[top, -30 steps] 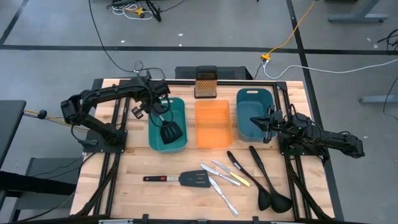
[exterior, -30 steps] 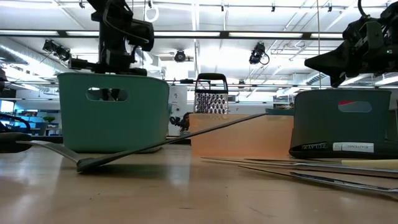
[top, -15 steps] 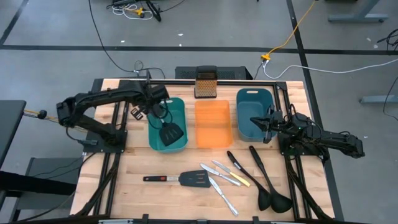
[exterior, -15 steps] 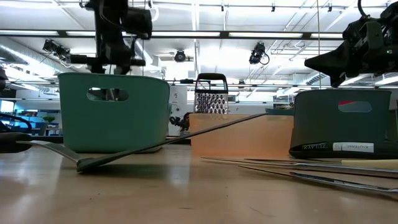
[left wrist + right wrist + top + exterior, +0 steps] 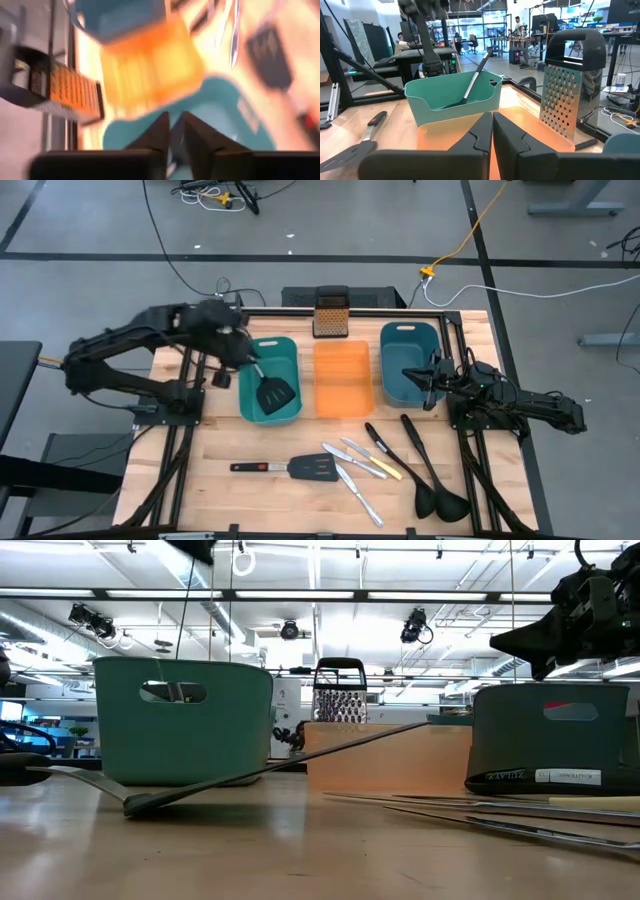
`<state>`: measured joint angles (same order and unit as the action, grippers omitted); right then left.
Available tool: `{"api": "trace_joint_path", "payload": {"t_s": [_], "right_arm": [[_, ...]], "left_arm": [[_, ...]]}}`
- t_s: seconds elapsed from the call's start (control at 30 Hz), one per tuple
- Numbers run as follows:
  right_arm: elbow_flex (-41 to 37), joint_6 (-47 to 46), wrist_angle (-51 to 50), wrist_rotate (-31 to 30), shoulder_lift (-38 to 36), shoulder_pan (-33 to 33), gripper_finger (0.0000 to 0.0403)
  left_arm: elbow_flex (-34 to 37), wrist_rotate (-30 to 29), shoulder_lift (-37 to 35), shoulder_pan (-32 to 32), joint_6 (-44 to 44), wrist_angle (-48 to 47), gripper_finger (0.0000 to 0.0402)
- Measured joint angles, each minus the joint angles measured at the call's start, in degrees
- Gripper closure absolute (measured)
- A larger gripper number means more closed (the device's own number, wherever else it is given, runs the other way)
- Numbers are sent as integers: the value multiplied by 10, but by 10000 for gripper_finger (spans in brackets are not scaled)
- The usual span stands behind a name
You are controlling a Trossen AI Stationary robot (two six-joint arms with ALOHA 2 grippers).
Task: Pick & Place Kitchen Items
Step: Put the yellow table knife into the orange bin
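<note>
One black slotted spatula (image 5: 275,392) lies in the teal bin (image 5: 290,350); its handle (image 5: 475,80) leans up against the bin's wall. My left gripper (image 5: 242,350) hovers high over the bin's left rim, slightly open and empty (image 5: 175,132). My right gripper (image 5: 425,376) is shut and empty over the dark teal bin (image 5: 408,345), and its fingers show in the right wrist view (image 5: 492,127). On the table lie the second spatula (image 5: 300,469), two black ladles (image 5: 432,475) and several slim knives (image 5: 358,465), one with a yellow handle (image 5: 390,472).
An orange bin (image 5: 342,378) stands between the two teal bins. An upright metal box grater (image 5: 330,312) stands behind it at the far edge. Black frame rails (image 5: 190,440) run along both sides of the wooden table.
My left gripper has risen from the teal bin, out of the top of the low view, and drawn toward the table's left edge. The spatula stays in the bin, its handle leaning on the wall.
</note>
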<state>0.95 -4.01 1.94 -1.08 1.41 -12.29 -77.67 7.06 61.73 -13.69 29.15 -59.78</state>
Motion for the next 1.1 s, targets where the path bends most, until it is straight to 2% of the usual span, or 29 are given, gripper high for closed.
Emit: {"api": "trace_joint_path", "payload": {"t_s": [0.07,0.2,0.33,0.57,0.73,0.9,1.1], "right_arm": [[0,0,0,0,0,0,381],[0,-2,1,0,0,0,381],[0,-3,2,0,0,0,381],[0,-3,2,0,0,0,381],[0,-4,2,0,0,0,381],[0,-5,2,0,0,0,381],[0,-5,1,5,0,0,381]], "left_arm": [[6,27,-22,0,-29,37,388],[34,38,-69,0,-84,113,393],[95,14,-127,0,-152,218,397],[292,4,-249,0,-242,425,398],[430,-19,-316,3,-258,555,399],[525,-56,-353,21,-258,617,400],[583,-93,-387,43,-226,630,400]]}}
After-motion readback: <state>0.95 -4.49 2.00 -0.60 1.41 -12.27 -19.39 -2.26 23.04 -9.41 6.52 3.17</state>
